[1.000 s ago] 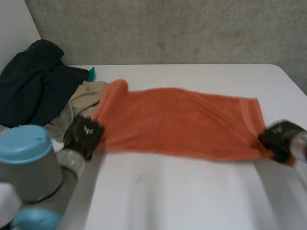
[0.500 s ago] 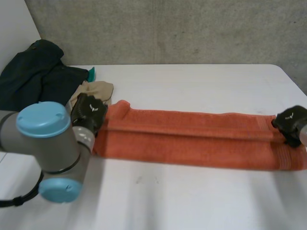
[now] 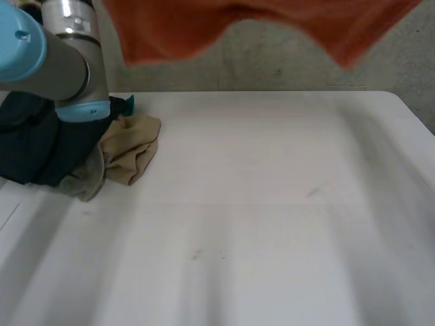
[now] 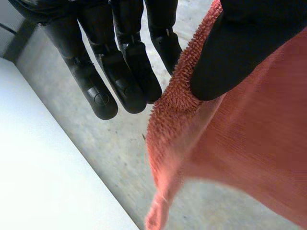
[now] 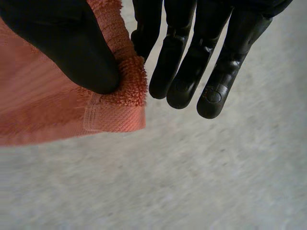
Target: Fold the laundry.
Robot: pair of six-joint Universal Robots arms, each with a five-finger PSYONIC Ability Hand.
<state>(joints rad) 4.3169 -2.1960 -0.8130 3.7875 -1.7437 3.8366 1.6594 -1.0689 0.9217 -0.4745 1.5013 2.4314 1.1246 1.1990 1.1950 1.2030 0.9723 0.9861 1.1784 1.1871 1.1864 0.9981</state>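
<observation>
An orange towel point(image 3: 183, 27) hangs high above the white table point(image 3: 258, 204), stretched between both hands. In the left wrist view my left hand point(image 4: 120, 57) pinches an edge of the orange towel point(image 4: 230, 143) between thumb and fingers. In the right wrist view my right hand point(image 5: 192, 52) pinches a hemmed corner of the towel point(image 5: 62, 110) the same way. My left arm point(image 3: 64, 58) rises at the table's left side.
A heap of laundry lies at the table's far left: a dark garment point(image 3: 41, 146), a tan cloth point(image 3: 132, 149) and a bit of teal cloth point(image 3: 128, 103). A grey concrete wall point(image 3: 272, 61) stands behind the table.
Both hands have lifted the orange towel from the table high into the air. The left arm has swung up with it.
</observation>
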